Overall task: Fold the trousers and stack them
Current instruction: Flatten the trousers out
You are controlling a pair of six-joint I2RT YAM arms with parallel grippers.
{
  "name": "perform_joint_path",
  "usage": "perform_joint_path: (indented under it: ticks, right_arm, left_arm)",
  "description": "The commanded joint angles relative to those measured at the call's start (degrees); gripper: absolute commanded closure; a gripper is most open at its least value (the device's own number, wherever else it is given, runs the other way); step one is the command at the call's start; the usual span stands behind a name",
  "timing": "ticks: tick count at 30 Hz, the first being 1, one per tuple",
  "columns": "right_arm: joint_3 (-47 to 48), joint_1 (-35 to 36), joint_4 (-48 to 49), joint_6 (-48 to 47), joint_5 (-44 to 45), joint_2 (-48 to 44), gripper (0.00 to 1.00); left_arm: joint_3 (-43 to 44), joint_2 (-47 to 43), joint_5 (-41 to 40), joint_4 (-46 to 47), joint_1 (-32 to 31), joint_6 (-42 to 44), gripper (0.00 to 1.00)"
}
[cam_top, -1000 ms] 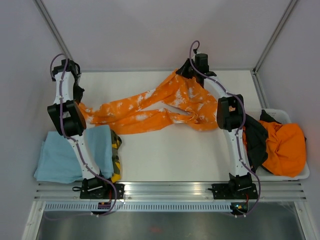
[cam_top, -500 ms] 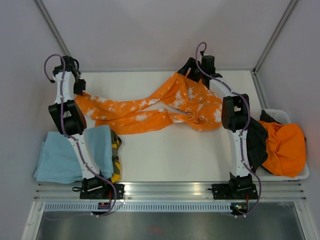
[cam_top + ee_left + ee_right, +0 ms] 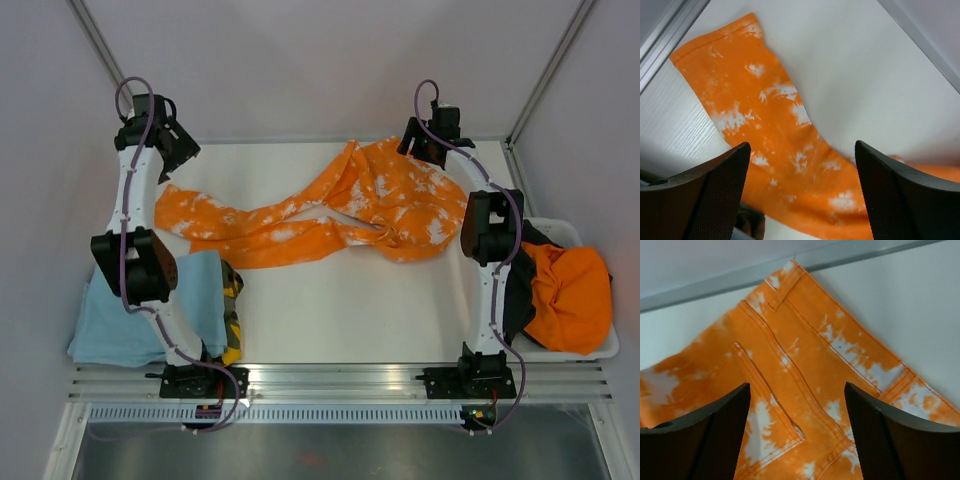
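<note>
The left jaws are held wide apart and empty above one leg's hem of the orange trousers (image 3: 775, 125). The right jaws, equally wide and empty, are held over the waistband (image 3: 840, 335); in both wrist views the cloth is cut off at the frame edge. The trousers are spread unfolded across the far tabletop (image 3: 330, 300) between the two, while a light-blue cloth (image 3: 100, 320) and a bin (image 3: 600, 348) of garments are partly hidden behind the arms.

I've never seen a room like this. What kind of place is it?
Probably a robot lab's clothes-folding test booth, not a home. The left arm and right arm are bolted to a metal rail at a white table; orange tie-dye trousers lie spread on it, with a white bin of clothes beside.
</note>
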Motion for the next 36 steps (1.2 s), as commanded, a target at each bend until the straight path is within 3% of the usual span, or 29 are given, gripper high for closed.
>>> perform_joint_path:
  ticks: [1, 6, 12, 16, 17, 20, 22, 23, 29, 36]
  right_arm:
    - [5.6, 0.8, -7.9, -7.5, 4.4, 5.2, 0.16]
    - [7.8, 0.9, -9.9, -11.4, 9.6, 7.6, 0.06]
    - [12.0, 1.3, -14.9, -15.3, 13.7, 12.3, 0.05]
    - [12.3, 2.2, -17.8, -18.1, 16.8, 14.6, 0.26]
    - [12.1, 2.2, -18.4, -18.2, 17.5, 15.0, 0.39]
    - [10.1, 2.1, -19.0, -18.3, 19.9, 15.2, 0.60]
    - [7.2, 1.5, -18.6, -17.5, 20.9, 14.3, 0.69]
    - [5.9, 1.2, -18.3, -15.6, 21.1, 13.0, 0.81]
    - [-7.8, -4.9, -14.3, -7.0, 24.4, 5.0, 1.00]
    - [-15.7, -13.0, -14.0, -1.8, 27.2, -1.7, 1.00]
  left_arm:
    - [-6.4, -12.9, -0.3, 4.8, -0.3, 12.4, 0.10]
    - [-17.8, -23.6, 0.3, 8.8, -0.3, 16.6, 0.10]
    - [-25.8, -31.4, 2.1, 9.8, -0.3, 17.8, 0.10]
    - [-30.6, -33.4, 2.4, 10.6, -0.3, 17.9, 0.10]
    - [-31.1, -33.2, 2.1, 10.5, -0.3, 17.9, 0.10]
    - [-32.5, -32.5, 1.7, 10.3, -0.3, 16.9, 0.10]
    - [-33.3, -32.2, 0.2, 10.3, -0.3, 15.1, 0.09]
    - [-33.4, -31.7, -0.7, 10.2, -0.3, 14.3, 0.10]
    - [-35.0, -29.3, -2.6, 9.9, 0.0, 9.6, 0.09]
    - [-39.9, -26.8, 0.3, 14.8, 0.5, 3.2, 0.11]
